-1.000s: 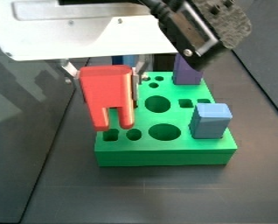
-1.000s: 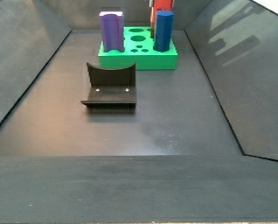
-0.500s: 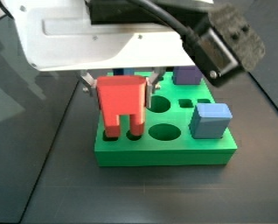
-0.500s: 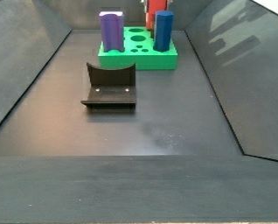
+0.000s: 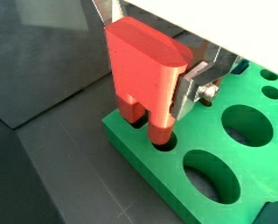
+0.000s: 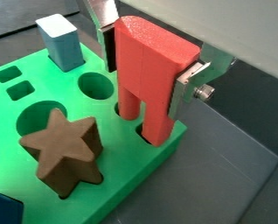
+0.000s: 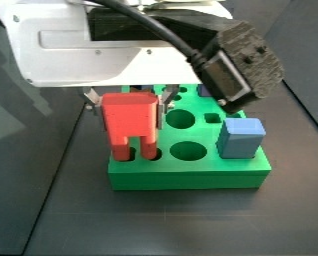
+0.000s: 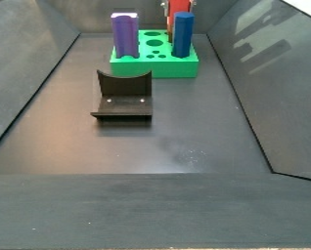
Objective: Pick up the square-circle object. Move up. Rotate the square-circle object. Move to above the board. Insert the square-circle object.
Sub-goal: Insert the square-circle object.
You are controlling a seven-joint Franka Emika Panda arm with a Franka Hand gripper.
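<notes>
The square-circle object (image 7: 128, 122) is a bright red block with two legs, upright, and my gripper (image 7: 128, 104) is shut on its body. Both wrist views show the silver fingers (image 6: 186, 86) pressed on either side of the red block (image 6: 145, 68). Its two legs (image 5: 156, 131) reach into holes at a corner of the green board (image 7: 189, 179), while the body stands above the board's top (image 5: 211, 131). In a side view the red block (image 8: 166, 16) shows only as a strip behind the other pieces.
A brown star block (image 6: 62, 159) and a light-blue cube (image 6: 59, 40) sit in the board. A tall purple block (image 8: 124, 34) and a tall blue block (image 8: 182, 34) stand on it. The fixture (image 8: 123, 96) stands in front of the board (image 8: 152, 67).
My gripper has come down with the red block. Its legs, which hung above the board's corner, now reach into the holes.
</notes>
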